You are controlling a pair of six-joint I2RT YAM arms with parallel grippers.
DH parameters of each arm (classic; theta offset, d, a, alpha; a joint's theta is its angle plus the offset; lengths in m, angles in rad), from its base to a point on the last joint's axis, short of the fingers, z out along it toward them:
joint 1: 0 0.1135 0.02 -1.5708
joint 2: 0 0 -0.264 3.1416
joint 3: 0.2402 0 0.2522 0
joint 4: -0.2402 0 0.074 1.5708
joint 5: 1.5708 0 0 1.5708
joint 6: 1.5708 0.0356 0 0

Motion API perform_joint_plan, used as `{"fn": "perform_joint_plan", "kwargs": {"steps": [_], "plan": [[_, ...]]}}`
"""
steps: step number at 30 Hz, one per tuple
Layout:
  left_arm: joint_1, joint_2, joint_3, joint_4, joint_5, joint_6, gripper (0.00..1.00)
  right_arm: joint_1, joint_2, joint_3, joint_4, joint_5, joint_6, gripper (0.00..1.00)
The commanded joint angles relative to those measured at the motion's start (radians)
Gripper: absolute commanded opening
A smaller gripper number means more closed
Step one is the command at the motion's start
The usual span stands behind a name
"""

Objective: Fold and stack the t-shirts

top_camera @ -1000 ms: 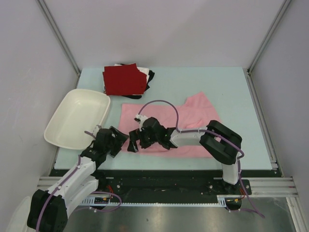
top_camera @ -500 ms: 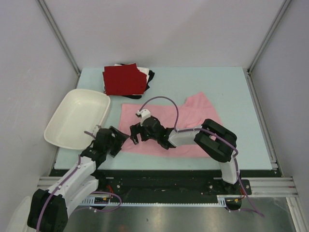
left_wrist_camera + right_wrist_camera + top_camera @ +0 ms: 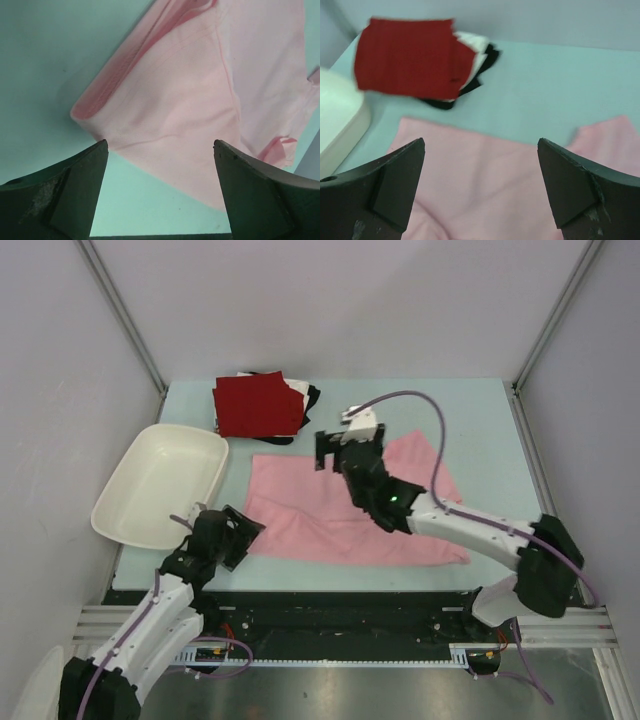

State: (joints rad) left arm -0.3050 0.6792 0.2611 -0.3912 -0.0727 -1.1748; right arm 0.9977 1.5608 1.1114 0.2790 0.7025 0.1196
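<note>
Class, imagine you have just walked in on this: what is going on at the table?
Two robot arms are working on a pink t-shirt spread on the table. The left gripper is open over the shirt's near left corner; the right gripper is open above its far edge. Neither holds anything. A stack of folded shirts, dark red on top, sits at the far left, near a white tub.

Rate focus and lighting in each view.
Top external: sharp except for the motion-blurred right arm, evenly lit, no glare. Left wrist: pink t-shirt fairly crisp, left tool dark and soft at the edges. Right wrist: folded stack blurred, right tool in shadow.
</note>
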Motion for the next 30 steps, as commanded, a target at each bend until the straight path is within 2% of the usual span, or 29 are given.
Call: {"fn": "perform_joint_plan", "kwargs": {"steps": [1,3,4,6,9,14,17,23,30], "plan": [[0.006,-0.095,0.084,-0.103,0.022,0.026,0.92,-0.158,-0.184,-0.020,-0.475,0.094,0.300,1.00],[0.007,-0.095,0.118,-0.057,0.040,0.030,0.92,-0.273,-0.244,-0.089,-0.547,0.020,0.392,1.00],[0.006,-0.063,0.128,-0.032,0.047,0.036,0.92,-0.318,-0.274,-0.119,-0.558,-0.076,0.416,1.00],[0.006,-0.003,0.171,0.020,0.059,0.056,0.92,-0.420,-0.335,-0.199,-0.580,-0.159,0.463,1.00],[0.007,0.156,0.237,0.086,0.089,0.090,0.92,-0.499,-0.346,-0.234,-0.624,-0.251,0.443,1.00],[0.007,0.428,0.334,0.132,0.096,0.149,0.90,-0.577,-0.275,-0.236,-0.705,-0.235,0.420,0.99],[0.007,0.515,0.357,0.172,0.100,0.141,0.90,-0.614,-0.220,-0.249,-0.674,-0.247,0.404,0.98],[0.007,0.592,0.345,0.213,0.102,0.144,0.90,-0.659,-0.122,-0.265,-0.588,-0.305,0.393,0.95],[0.007,0.606,0.317,0.226,0.103,0.150,0.90,-0.680,-0.018,-0.266,-0.528,-0.362,0.400,0.81]]}}
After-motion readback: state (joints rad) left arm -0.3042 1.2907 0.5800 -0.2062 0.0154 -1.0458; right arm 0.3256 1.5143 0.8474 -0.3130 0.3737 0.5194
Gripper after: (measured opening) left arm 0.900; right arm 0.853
